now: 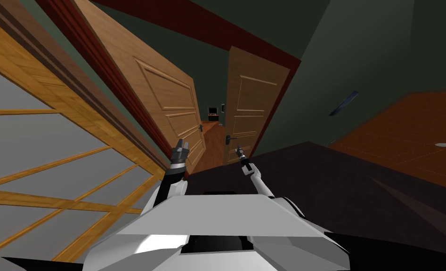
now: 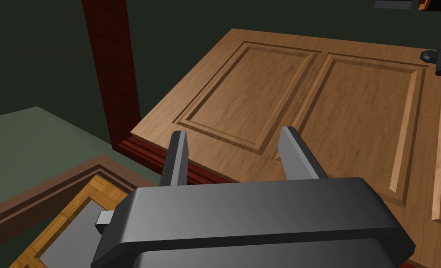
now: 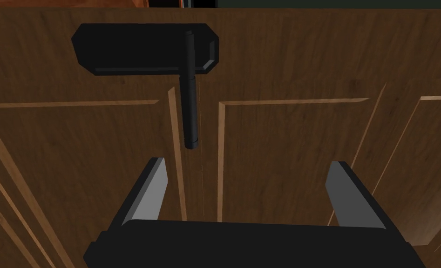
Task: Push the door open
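Observation:
Two panelled wooden door leaves stand ajar with a gap between them. My right gripper [image 1: 239, 151] is open just short of the right leaf [image 1: 252, 103], below its black lever handle [image 1: 230, 138]. In the right wrist view, the handle [image 3: 190, 109] hangs from its dark plate [image 3: 140, 49] just beyond the open gripper [image 3: 249, 181], with nothing between the fingers. My left gripper [image 1: 181, 146] is open beside the left leaf [image 1: 163, 89]. Its wrist view faces that leaf's panels [image 2: 354, 107] past the open gripper [image 2: 235, 146], and another black handle [image 2: 440, 56] sits far off.
A dark red door frame [image 1: 137, 108] borders the left leaf. A wood-framed glazed partition [image 1: 52, 155] runs close along my left side. Through the gap I see an orange floor [image 1: 212, 134] and a small black box [image 1: 213, 111]. Dark floor [image 1: 358, 188] spreads to my right.

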Controlling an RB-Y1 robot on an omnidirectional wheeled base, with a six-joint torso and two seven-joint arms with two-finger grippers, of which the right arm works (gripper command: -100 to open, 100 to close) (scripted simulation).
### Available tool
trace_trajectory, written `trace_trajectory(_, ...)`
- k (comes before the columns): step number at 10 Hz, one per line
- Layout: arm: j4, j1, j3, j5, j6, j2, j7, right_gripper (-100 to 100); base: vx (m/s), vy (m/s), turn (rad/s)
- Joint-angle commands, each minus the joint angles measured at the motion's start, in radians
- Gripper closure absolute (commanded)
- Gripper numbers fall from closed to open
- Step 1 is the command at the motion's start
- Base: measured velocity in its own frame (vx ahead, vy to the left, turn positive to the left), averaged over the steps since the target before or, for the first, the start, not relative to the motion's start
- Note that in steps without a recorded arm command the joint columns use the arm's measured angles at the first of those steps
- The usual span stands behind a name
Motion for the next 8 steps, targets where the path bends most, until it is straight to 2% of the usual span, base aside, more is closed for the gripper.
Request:
trace_trajectory(1, 0.05, -0.031, 0.0, 0.008, 0.0, -0.009, -0.02, -100, 0.086, -0.026, 0.034)
trace_trajectory(2, 0.052, -0.031, 0.0, 0.008, 0.0, -0.009, -0.02, -100, 0.062, -0.022, 0.012)
trace_trajectory(5, 0.145, -0.087, -0.001, 0.023, -0.004, -0.021, -0.048, -100, 0.073, -0.022, 0.022)
trace_trajectory(6, 0.149, -0.087, -0.001, 0.023, -0.004, -0.021, -0.048, -100, 0.06, -0.017, 0.008)
trace_trajectory(8, 0.201, -0.117, -0.002, 0.031, -0.006, -0.028, -0.064, -100, 0.053, -0.018, 0.016)
